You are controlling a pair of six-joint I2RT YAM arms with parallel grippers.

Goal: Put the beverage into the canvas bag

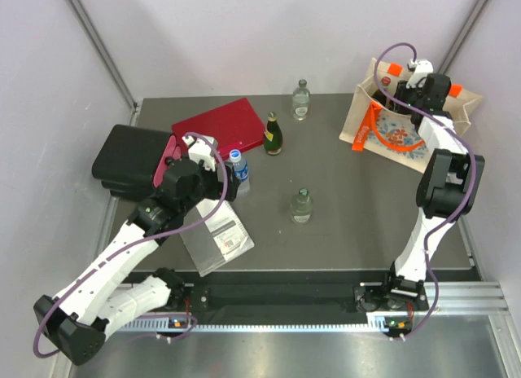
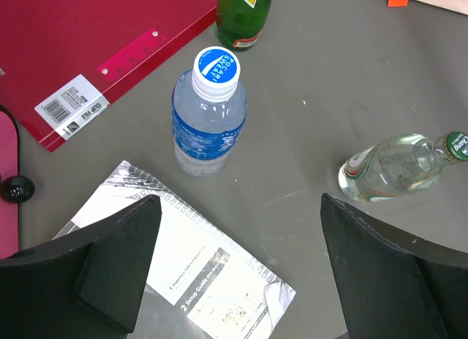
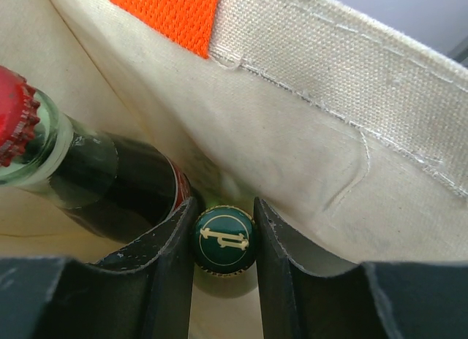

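Your right gripper (image 3: 224,213) is narrow, pinched on the green-capped bottle (image 3: 224,242) at its cap end, so it hangs cap-up inside the canvas bag (image 3: 344,98), far right on the tabletop (image 1: 342,199). Red-capped dark bottle (image 3: 95,174) just beside it, already in the bag. Release not yet done, by my read. Your left gripper (image 2: 238,222) is spread wide and holds nothing, poised over the water bottle (image 2: 208,127), likely the next pick.
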